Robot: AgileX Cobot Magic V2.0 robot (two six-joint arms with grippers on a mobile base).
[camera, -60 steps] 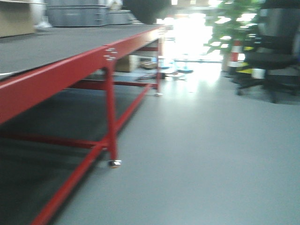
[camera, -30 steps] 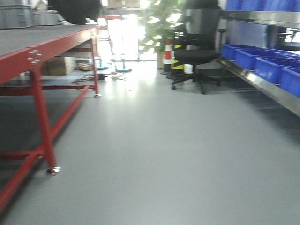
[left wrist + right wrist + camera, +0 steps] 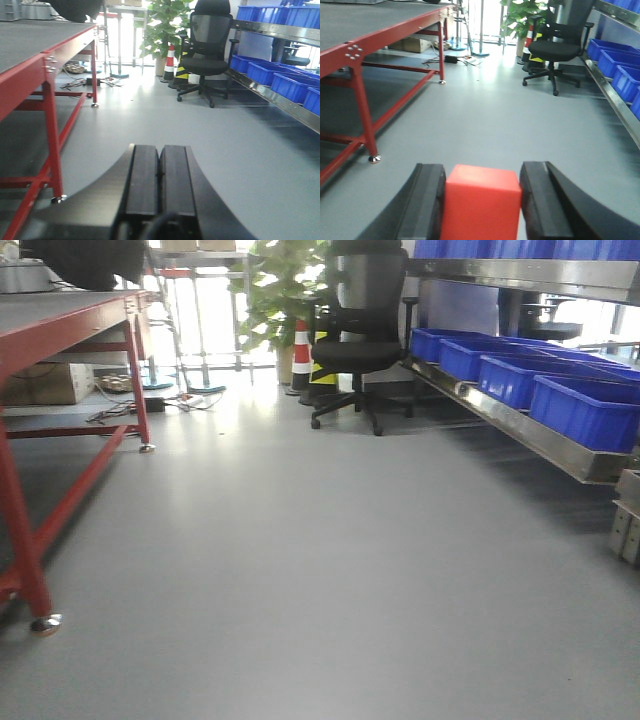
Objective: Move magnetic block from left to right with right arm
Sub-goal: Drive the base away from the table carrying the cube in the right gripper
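The magnetic block (image 3: 481, 200), a plain red cube, fills the bottom middle of the right wrist view. My right gripper (image 3: 483, 170) is shut on it, with one black finger against each side, and it hangs above the grey floor. In the left wrist view my left gripper (image 3: 159, 150) is shut, its two pads pressed together with nothing between them. Neither the grippers nor the block show in the front view.
A red-framed table (image 3: 60, 320) with a grey top runs along the left. A black office chair (image 3: 355, 350), a traffic cone (image 3: 300, 355) and a plant stand at the back. A metal shelf with blue bins (image 3: 530, 380) lines the right.
The front view has swung to the right. The red table slid off to the left, and the shelf of blue bins came into view.
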